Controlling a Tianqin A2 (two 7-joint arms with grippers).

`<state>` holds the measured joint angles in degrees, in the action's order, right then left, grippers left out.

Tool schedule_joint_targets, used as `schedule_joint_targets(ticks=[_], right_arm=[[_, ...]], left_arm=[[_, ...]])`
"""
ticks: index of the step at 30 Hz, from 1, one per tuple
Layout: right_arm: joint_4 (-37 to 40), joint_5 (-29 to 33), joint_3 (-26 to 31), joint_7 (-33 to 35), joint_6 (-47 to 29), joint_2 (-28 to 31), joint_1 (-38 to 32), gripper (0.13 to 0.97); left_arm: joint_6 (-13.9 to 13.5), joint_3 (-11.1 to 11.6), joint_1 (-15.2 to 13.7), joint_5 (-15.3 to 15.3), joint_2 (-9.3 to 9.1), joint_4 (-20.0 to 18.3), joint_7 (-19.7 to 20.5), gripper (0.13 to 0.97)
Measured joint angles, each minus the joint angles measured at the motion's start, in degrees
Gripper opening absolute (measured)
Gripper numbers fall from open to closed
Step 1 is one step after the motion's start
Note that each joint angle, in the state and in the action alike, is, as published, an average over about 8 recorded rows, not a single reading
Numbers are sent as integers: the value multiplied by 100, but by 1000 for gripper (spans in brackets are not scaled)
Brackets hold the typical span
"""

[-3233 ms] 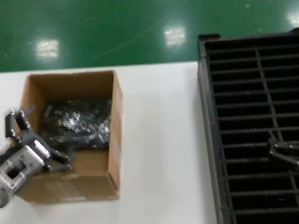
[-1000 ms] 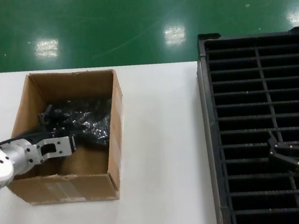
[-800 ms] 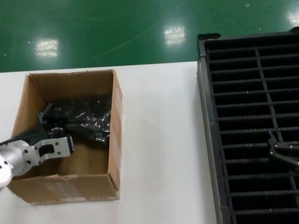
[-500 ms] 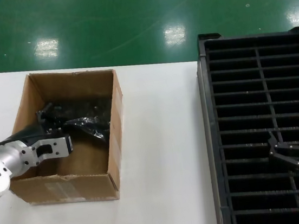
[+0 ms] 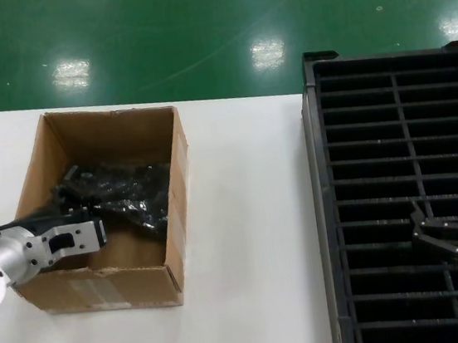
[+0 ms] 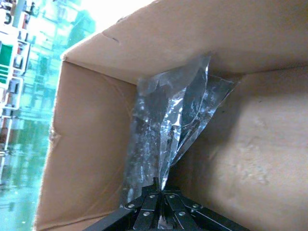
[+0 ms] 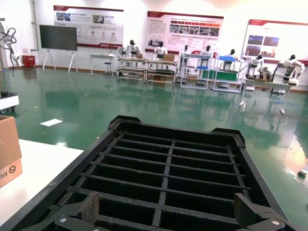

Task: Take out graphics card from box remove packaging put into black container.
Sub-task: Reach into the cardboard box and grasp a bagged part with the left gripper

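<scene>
Crinkled antistatic packaging (image 6: 166,127) is pinched between the closed fingers of the left gripper (image 6: 161,204), which reaches inside the brown cardboard box (image 5: 173,195) on the white table (image 5: 255,244). Any graphics card inside the bag cannot be made out. Over the black container (image 5: 398,117), the right gripper (image 7: 166,214) hangs with fingers spread wide, empty.

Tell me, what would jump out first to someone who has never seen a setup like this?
Probably the brown cardboard box on the white table, with the left gripper reaching inside, shut on the crinkled shiny packaging. Next, the big black container of long narrow slots on the robot's right, where the right gripper hangs open above it.
</scene>
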<state>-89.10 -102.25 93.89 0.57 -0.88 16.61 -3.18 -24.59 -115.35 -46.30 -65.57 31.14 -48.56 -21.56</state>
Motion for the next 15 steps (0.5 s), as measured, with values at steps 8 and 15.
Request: schedule_joint_targets(ticks=[8, 15], right_arm=[[0, 0, 0, 0, 0, 0, 0, 966], [0, 0, 0, 0, 0, 0, 0, 966]], left_arm=[[-271, 8, 90, -30, 42, -110, 278, 158], [-590, -21, 190, 29, 152, -403, 578, 176]])
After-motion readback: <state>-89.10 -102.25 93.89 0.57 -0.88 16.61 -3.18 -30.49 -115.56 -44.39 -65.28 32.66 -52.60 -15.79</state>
